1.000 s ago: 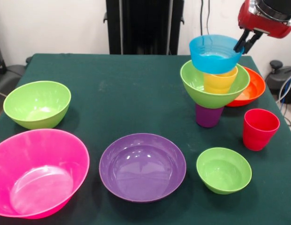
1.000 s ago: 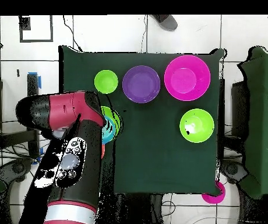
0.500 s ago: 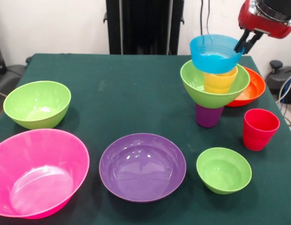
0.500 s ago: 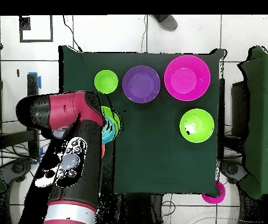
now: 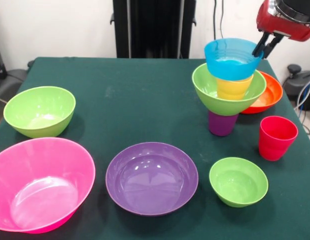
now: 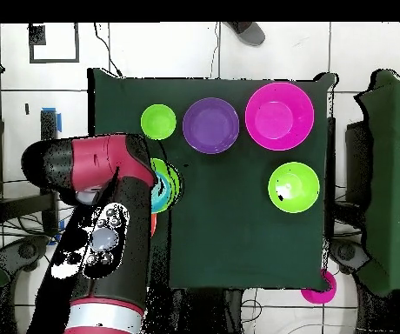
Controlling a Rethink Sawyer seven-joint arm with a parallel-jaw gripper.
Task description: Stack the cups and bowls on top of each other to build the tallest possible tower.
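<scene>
The tower stands at the right in the front view: a purple cup (image 5: 222, 124) at the base, a lime green bowl (image 5: 227, 95) on it, a yellow-orange cup (image 5: 234, 87) inside that, and a blue bowl (image 5: 232, 60) on top. My gripper (image 5: 264, 47) comes down from the top right and is shut on the blue bowl's right rim. A red cup (image 5: 276, 137) stands on the table to the right of the tower. In the overhead view the arm (image 6: 108, 200) covers most of the tower; only the edges of the blue bowl and the lime green bowl show.
An orange-red bowl (image 5: 269, 95) sits behind the tower. A small lime bowl (image 5: 238, 181), a wide purple bowl (image 5: 151, 177) and a large pink bowl (image 5: 40, 182) line the front. Another lime bowl (image 5: 40, 111) sits at the left.
The gripper and the blue bowl have shifted slightly to the right on top of the yellow-orange cup. Nothing else has moved.
</scene>
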